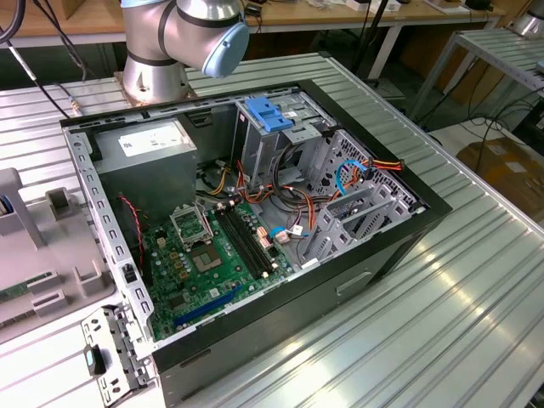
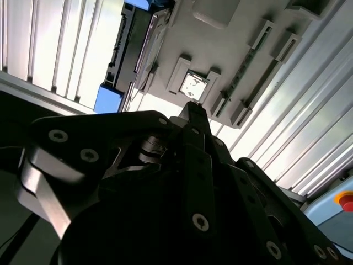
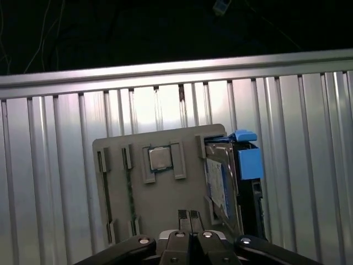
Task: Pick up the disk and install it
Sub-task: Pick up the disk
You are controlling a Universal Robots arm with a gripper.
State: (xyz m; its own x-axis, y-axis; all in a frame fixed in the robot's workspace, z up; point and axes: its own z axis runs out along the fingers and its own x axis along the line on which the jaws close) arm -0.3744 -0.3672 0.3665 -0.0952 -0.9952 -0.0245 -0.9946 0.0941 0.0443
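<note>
The disk (image 3: pixel 223 187) stands on edge in a slot at one side of a grey parts tray (image 3: pixel 165 201). Its silver face is labelled and a bright blue carrier (image 3: pixel 249 163) frames it. In the second wrist view the disk (image 2: pixel 131 52) appears beyond the gripper body, with its blue carrier end (image 2: pixel 108 98) nearest. My gripper (image 3: pixel 189 217) hovers above the tray, short of the disk and off to its side. Its two fingertips (image 2: pixel 196 113) are pressed together with nothing between them. The open computer case (image 1: pixel 255 221) lies on the metal table in the exterior view.
The tray (image 1: pixel 38 255) sits at the exterior view's left, beside the case. It also holds a processor chip (image 3: pixel 160 158) and memory sticks (image 3: pixel 130 193). A fixed blue bracket (image 1: pixel 268 113) tops the drive cage. Cables (image 1: pixel 340 174) and a motherboard (image 1: pixel 212 255) fill the case. The arm's base (image 1: pixel 157 51) stands behind it.
</note>
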